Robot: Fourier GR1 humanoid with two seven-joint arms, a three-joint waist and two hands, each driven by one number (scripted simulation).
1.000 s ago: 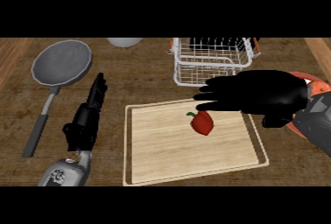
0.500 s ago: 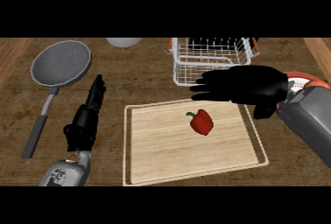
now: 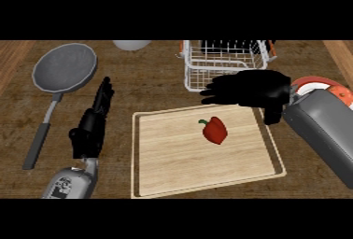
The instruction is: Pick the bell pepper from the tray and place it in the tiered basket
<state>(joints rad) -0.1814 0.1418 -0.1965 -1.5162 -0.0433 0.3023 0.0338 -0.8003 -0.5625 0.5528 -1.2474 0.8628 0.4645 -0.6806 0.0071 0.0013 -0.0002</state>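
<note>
Drifting left, my right hand (image 3: 251,89) is hovering open and empty at the far edge of the tray (image 3: 179,165) on the wooden counter (image 3: 157,91).

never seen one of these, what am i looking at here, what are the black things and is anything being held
This is one view, from a humanoid robot's head, looking steeply down at a wooden counter. The black shapes are its hands on grey forearms. The right hand hovers open over the far edge of a wooden tray, beside a white wire basket. The left hand rests open left of the tray. A red bell pepper lies on the tray; nothing is held. A grey pan lies at far left.
</note>
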